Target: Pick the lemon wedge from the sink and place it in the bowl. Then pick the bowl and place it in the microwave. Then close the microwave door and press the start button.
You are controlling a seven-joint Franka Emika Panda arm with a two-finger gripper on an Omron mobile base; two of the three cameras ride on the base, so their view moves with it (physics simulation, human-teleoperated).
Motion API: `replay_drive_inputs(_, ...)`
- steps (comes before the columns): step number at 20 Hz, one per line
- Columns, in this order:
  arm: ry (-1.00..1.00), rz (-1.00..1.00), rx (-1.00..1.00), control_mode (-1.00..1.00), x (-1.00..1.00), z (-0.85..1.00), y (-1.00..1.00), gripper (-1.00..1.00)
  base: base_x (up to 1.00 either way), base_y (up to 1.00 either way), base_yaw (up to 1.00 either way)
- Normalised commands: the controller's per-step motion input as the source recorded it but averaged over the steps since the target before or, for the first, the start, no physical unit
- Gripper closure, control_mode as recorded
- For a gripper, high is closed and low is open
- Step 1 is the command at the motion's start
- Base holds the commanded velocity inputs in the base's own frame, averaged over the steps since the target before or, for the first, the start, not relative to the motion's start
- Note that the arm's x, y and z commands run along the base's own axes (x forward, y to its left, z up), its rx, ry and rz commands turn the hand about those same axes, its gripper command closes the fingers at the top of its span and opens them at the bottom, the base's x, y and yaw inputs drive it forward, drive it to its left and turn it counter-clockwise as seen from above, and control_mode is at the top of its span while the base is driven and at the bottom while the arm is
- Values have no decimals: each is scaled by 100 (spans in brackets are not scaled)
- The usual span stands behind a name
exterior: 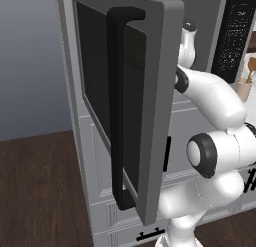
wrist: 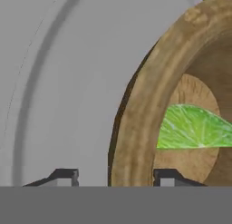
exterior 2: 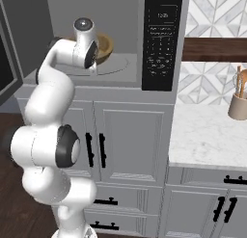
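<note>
The brown wooden bowl [exterior 2: 107,44] sits on the grey turntable [exterior 2: 118,63] inside the open microwave [exterior 2: 161,39]. In the hand view its thick rim [wrist: 140,105] runs up between my fingertips, and the green lemon wedge [wrist: 195,128] lies inside it. My gripper [wrist: 115,177] straddles the rim with its jaws open, and there is a gap between the left fingertip [wrist: 65,175] and the wood. The microwave door [exterior: 150,116] stands swung open to the left, its black bar handle [exterior: 117,116] facing the left base camera. The sink is out of view.
The black button panel [exterior: 235,36] is at the microwave's right. Grey cabinet doors [exterior 2: 130,136] stand below the microwave. A marble counter [exterior 2: 207,136] at the right carries a tan utensil holder [exterior 2: 238,104]. Dark wood floor [exterior: 35,191] lies to the left.
</note>
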Motion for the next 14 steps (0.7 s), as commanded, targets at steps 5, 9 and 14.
replay_drive_inputs(5,-2,2,0,-100,-87,-17,-2,-100,0,0,0)
replay_drive_inputs(9,-10,0,0,-100,-100,-2,-8,-100,0,0,0)
replay_drive_inputs(14,-13,0,0,-100,-85,10,-6,-100,0,0,0)
